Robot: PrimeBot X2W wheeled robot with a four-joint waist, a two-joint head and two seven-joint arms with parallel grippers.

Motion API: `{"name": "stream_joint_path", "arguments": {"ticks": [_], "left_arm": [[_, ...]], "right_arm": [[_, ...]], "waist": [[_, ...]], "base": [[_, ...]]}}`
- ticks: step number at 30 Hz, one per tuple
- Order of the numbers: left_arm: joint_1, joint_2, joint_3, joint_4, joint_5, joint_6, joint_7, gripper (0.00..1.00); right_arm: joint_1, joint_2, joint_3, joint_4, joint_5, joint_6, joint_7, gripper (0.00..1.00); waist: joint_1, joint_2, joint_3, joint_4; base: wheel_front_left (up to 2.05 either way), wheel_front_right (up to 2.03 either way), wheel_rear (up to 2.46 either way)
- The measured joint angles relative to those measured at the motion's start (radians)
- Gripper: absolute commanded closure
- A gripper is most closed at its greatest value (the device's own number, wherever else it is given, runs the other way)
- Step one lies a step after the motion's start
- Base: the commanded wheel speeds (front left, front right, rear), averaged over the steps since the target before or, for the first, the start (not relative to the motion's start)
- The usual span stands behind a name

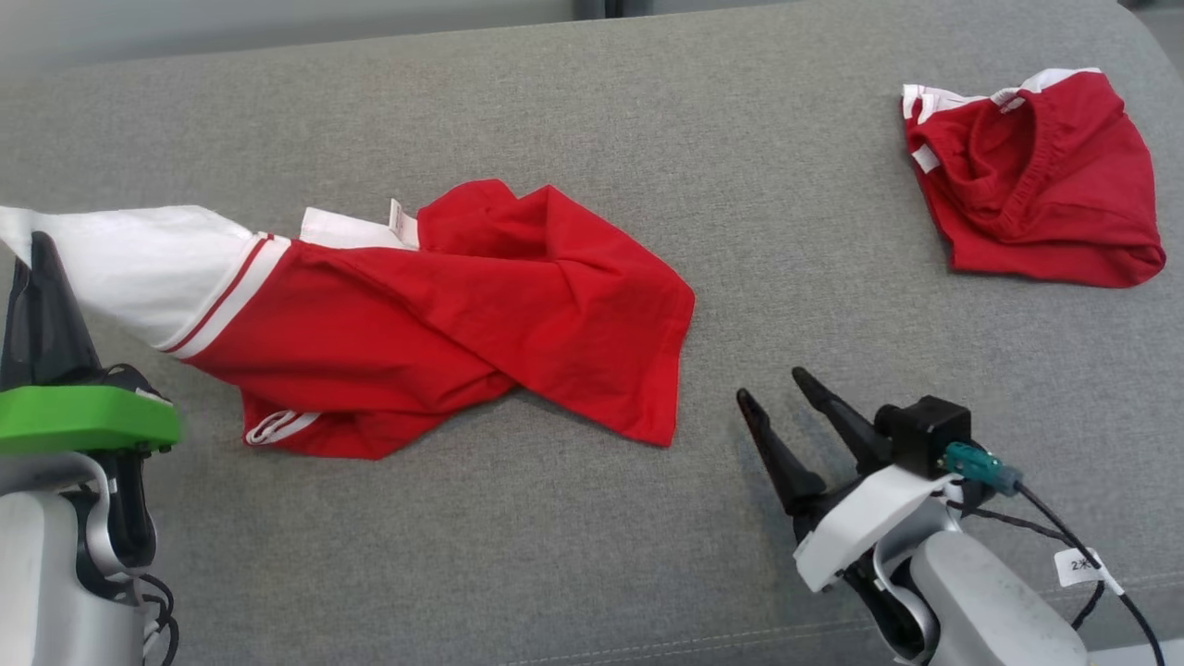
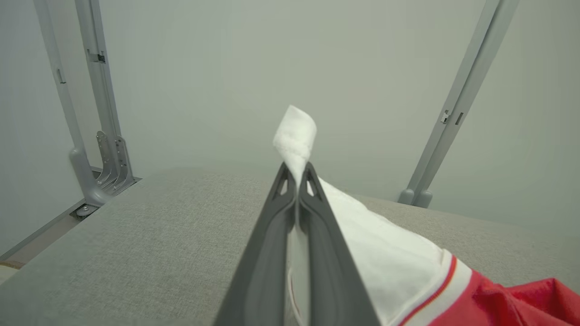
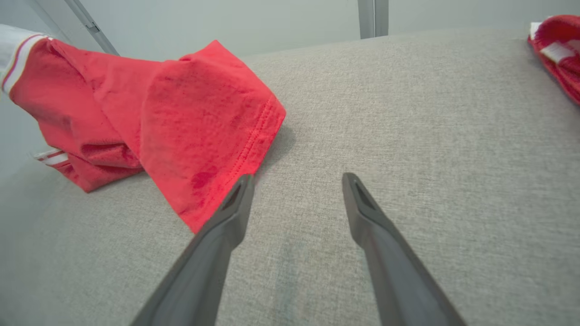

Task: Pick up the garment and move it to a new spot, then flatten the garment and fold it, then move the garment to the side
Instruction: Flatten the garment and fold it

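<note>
In my left wrist view the red-and-white garment (image 2: 408, 267) runs off the bottom-right edge. The second red garment (image 3: 559, 54) is cut by my right wrist view's right edge. The print on the white cable tag (image 1: 1079, 566) is too small for me to read.

The left gripper (image 2: 297, 174) is pinching the garment's (image 2: 389, 253) white corner above the grey cushion (image 2: 149, 244), red cloth trailing rightward.
</note>
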Motion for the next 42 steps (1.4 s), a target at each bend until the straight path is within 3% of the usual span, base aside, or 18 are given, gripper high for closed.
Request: {"name": "stream_joint_path", "arguments": {"ticks": [3,9,24,26,27,29,32,36,42], "left_arm": [[0.034,-0.02,0.037,-0.022,0.014,0.0,0.0,1.0],[0.096,-0.082,0.022,-0.06,0.028,0.0,0.0,1.0],[0.156,-0.118,-0.004,-0.131,0.079,0.0,0.0,1.0],[0.16,-0.125,-0.007,-0.142,0.082,0.0,0.0,1.0],[0.161,-0.129,-0.008,-0.146,0.083,0.0,0.0,1.0],[0.164,-0.134,-0.003,-0.152,0.09,0.0,0.0,1.0],[0.181,-0.134,0.009,-0.162,0.091,0.0,0.0,1.0],[0.197,-0.138,0.013,-0.174,0.1,0.0,0.0,1.0],[0.2,-0.14,0.046,-0.199,0.111,0.0,0.0,1.0]], "right_arm": [[0.0,0.015,0.047,-0.003,0.0,0.0,0.0,0.0],[0.0,0.044,0.135,0.015,0.01,0.009,0.024,0.0],[-0.029,0.046,0.134,0.105,0.065,0.009,0.042,0.0],[-0.034,0.046,0.136,0.118,0.069,0.009,0.044,0.14],[-0.039,0.045,0.137,0.122,0.069,0.009,0.045,0.33],[-0.048,0.046,0.146,0.128,0.072,0.009,0.046,0.54],[-0.06,0.048,0.155,0.139,0.08,0.009,0.05,0.68],[-0.071,0.047,0.167,0.156,0.081,0.009,0.053,0.96],[-0.102,0.045,0.163,0.146,0.095,0.009,0.037,1.0]], "waist": [[0.0,0.0,0.0,0.016],[0.0,0.0,0.005,0.048],[0.0,0.0,0.023,0.115],[0.0,0.0,0.024,0.123],[0.0,0.0,0.024,0.127],[0.0,0.0,0.026,0.134],[0.0,0.0,0.026,0.136],[0.0,0.0,0.026,0.133],[0.0,0.0,0.019,0.115]], "base": [[0.0,0.0,0.0],[0.0,0.0,0.0],[0.0,0.0,0.0],[0.0,0.0,0.0],[0.0,0.0,0.0],[0.0,0.0,0.0],[0.0,0.0,0.0],[0.0,0.0,0.0],[0.0,0.0,0.0]]}}
